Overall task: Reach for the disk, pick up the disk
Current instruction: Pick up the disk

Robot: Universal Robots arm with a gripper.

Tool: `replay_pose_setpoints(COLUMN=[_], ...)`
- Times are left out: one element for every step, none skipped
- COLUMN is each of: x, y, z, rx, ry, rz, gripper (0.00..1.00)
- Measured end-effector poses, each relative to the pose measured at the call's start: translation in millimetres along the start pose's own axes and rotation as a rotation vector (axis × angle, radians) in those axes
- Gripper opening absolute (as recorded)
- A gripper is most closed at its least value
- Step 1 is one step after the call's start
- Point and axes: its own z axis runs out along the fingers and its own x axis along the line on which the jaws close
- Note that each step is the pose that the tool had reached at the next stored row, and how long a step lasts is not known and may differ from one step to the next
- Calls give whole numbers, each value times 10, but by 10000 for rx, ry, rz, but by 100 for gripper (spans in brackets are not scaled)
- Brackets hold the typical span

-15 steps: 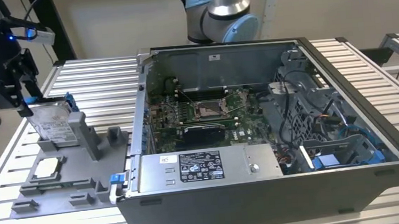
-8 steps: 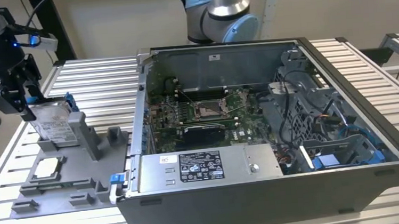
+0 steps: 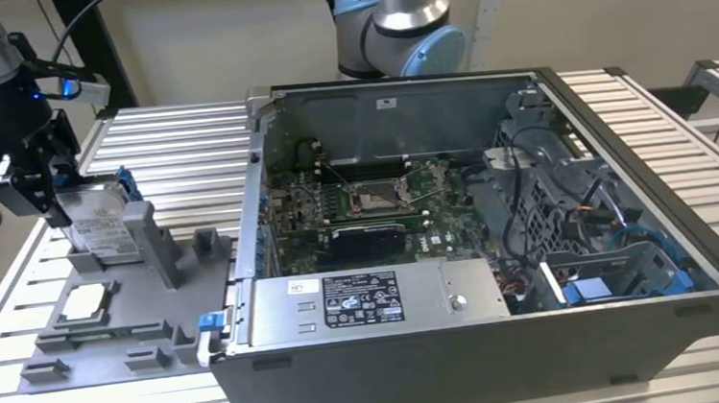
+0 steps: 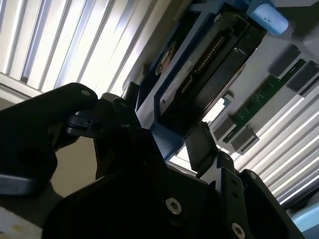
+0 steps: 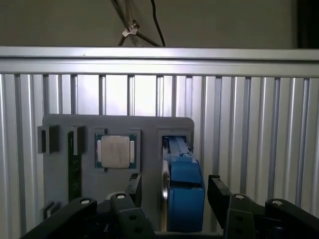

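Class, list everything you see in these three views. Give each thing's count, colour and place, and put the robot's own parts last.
disk: one, silver-grey with blue rails, standing upright in the fixture
fixture: one, grey, on the table at the exterior view's left
chip: one, silver, lying flat in the fixture
computer case: one, dark grey, lid off, middle of the table
table: one, silver slats, under everything
arm joint: one, silver and light blue, behind the computer case
end effector: one, black, open, a finger on each side of the disk
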Motion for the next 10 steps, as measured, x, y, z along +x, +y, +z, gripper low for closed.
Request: replay_pose_setpoints(x=[0,0,0,0,-1,-1,-1,-1,-1,-1], y=[0,0,0,0,0,0,0,0,0,0], z=[18,35,53,72,90,108,126,145,163,181], rx=[0,0,-1,-1,0,0,0,0,-1,0], ry=[0,0,1,0,0,0,0,0,0,0], rz=[-1,-1,0,0,-1,0,0,0,0,0], gripper=[100,100,100,100,100,100,100,100,100,100])
